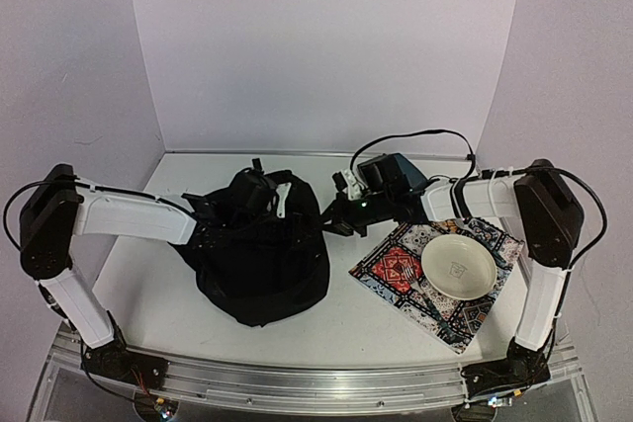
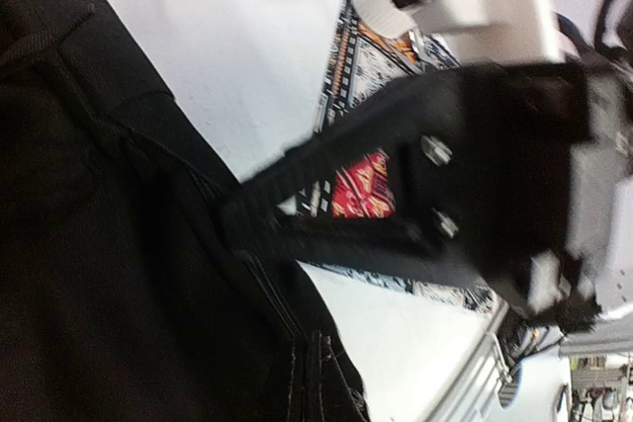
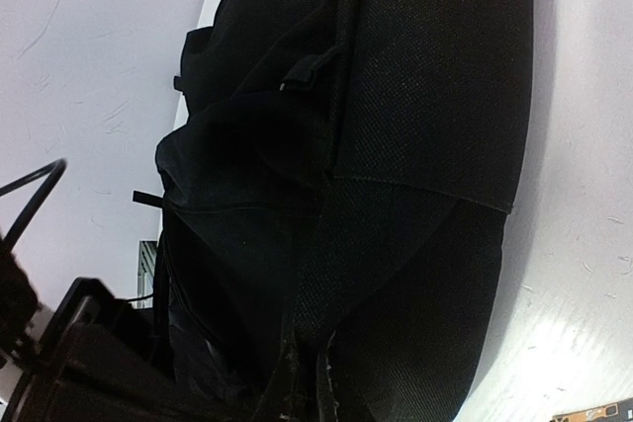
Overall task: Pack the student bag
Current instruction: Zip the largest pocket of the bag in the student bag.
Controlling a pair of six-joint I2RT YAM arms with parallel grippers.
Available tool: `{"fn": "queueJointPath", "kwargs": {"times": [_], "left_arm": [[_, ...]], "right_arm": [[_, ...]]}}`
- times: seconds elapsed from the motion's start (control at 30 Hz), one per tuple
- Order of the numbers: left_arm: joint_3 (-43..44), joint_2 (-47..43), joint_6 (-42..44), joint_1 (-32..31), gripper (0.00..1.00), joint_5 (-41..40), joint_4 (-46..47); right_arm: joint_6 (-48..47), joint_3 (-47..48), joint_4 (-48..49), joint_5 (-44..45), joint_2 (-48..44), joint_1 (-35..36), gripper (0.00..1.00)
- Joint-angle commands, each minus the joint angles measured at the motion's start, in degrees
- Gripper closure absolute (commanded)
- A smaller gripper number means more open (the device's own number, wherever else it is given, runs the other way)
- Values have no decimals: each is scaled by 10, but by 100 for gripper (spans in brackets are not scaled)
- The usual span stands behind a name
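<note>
one backpack, black, lying left of centre on the table; long axis far-to-near, handle end toward the back wall, rounded end toward the arm bases. left gripper reaching over it, tips drawn together on the fabric. right gripper at its right edge, spread cannot be told. one teal pouch; one patterned cloth; one white bowl on the cloth.

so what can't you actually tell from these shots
- Inside of the student bag: hidden by its own black folds in every view.
- Left gripper: blurred in the left wrist view, black on black from the top, so open or shut is unclear.
- Right gripper: fingers cut off at the right wrist view's bottom edge.
- Mark in the bowl: too small, top view.
</note>
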Motion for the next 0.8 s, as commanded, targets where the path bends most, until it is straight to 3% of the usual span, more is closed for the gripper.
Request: {"fn": "queueJointPath", "kwargs": {"times": [0.0, 0.47, 0.77], "left_arm": [[-34, -67, 16, -23, 100, 38, 30], [-122, -97, 47, -65, 100, 45, 26], [-176, -153, 47, -97, 100, 48, -27]], "right_arm": [[-5, 17, 13, 2, -16, -13, 96], [-13, 63, -3, -1, 18, -29, 96], [-28, 102, -23, -8, 36, -71, 96]]}}
